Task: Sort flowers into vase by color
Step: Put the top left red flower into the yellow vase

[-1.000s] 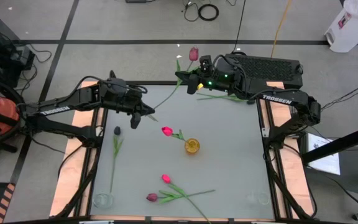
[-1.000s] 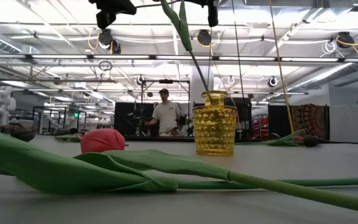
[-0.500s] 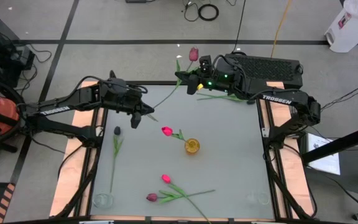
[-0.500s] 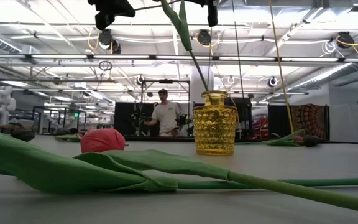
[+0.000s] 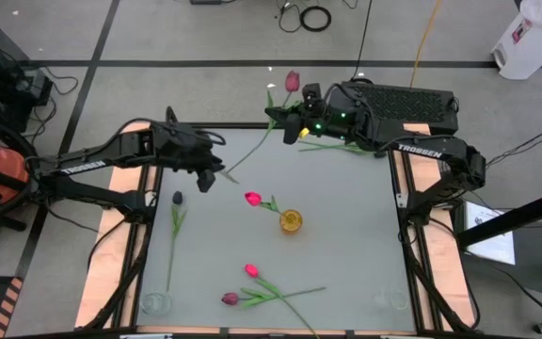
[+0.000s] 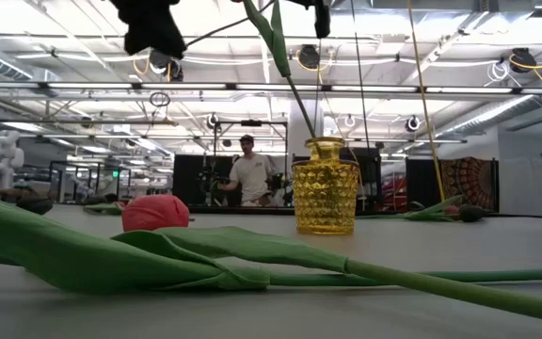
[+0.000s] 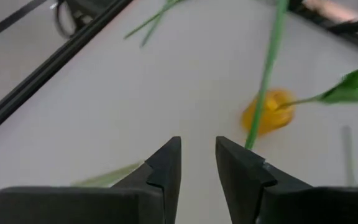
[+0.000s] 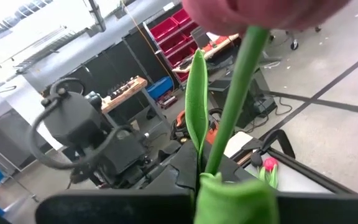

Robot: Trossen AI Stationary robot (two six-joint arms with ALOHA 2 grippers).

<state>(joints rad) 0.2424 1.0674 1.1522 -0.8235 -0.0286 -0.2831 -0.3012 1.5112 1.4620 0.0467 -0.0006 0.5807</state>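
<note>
The right gripper (image 5: 288, 121) is up above the table's far edge, clamped on the stem of a pink tulip (image 5: 294, 82) whose head hangs out past the edge over the floor. Its long green stem (image 5: 252, 146) slants down across the table toward the left gripper (image 5: 213, 177), whose fingers (image 7: 166, 165) stand parted with nothing between them. From the left wrist view that stem passes just beside the open fingers, not inside them, with the yellow vase (image 5: 291, 221) lying beyond.

The step in hand looks like getting this tulip's stem end into the vase. To do it well, the right arm should tip the flower upright first, bring the stem end over the vase mouth, then lower straight down; the stem looks thin and springy, so a slow descent is wise.

The vase already holds a red tulip (image 5: 252, 199), leaning out to one side. Elsewhere on the table, a dark tulip (image 5: 177, 198) lies near the left edge, stem running toward the near edge. Two more, a pink one (image 5: 250, 270) and a maroon one (image 5: 230, 298), lie crossed near the front. Slim stems, long leaves, small heads on all of them.
</note>
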